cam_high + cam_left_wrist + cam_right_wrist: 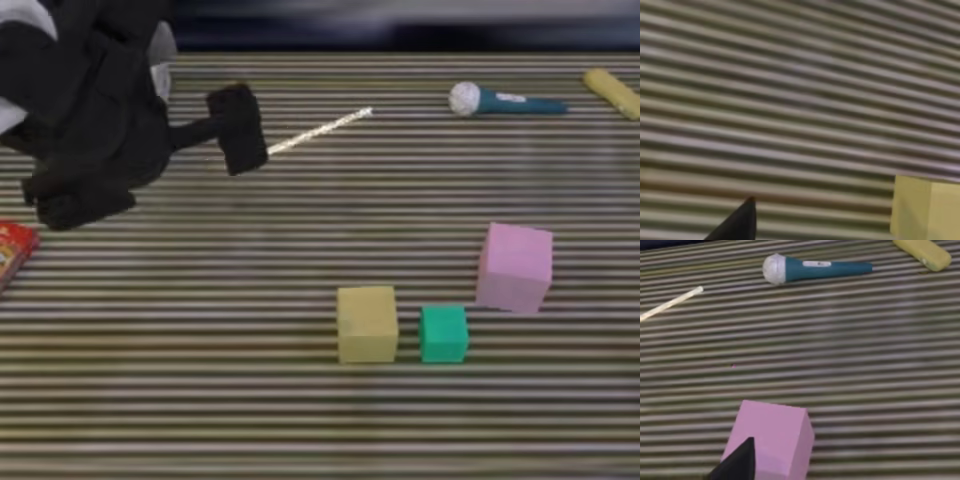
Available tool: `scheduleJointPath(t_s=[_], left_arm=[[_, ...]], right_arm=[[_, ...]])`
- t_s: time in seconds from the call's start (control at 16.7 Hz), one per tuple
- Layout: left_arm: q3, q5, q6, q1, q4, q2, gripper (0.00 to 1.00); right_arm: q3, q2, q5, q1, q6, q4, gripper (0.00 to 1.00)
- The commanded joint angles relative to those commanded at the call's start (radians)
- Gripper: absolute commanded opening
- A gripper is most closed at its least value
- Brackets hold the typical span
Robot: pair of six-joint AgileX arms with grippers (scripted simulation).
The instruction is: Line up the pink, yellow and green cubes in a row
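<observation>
Cubes: matte pink cube (516, 266) right, yellow cube (367, 323) just beside smaller green cube (444, 333)
Worktop (200, 380): striped
Left gripper (238, 130): top-left, finger state unclear
Right wrist view: pink cube close

No text, number or brand can be read anywhere. The microphone (505, 101) at the upper right of the top view has a small pale label on its teal handle, also seen in the right wrist view (816, 264), but its marks are too blurred to make out. The red box (12, 249) cut off at the left edge of the top view shows light printing on its face, likewise illegible. The cubes carry no markings.
</observation>
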Motion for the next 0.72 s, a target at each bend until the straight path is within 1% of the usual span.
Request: scheduleJointPath(t_s=[0.18,0.42,0.72], left_arm=[[-0.290,-0.001,0.100,0.123,0.161,-0.334,1.00],[-0.674,0.002,0.272,0.271,0.380,-0.778,1.00],[-1.038,0.013,0.487,0.405,0.620,-1.212,1.00]], right_arm=[[0.236,0.341,0.000,0.046,0.079,-0.167,1.00],[0.526,0.744,-0.001,0.105,0.178,-0.376,1.00],[0.841,1.132,-0.001,0.167,0.281,-0.585,1.00]])
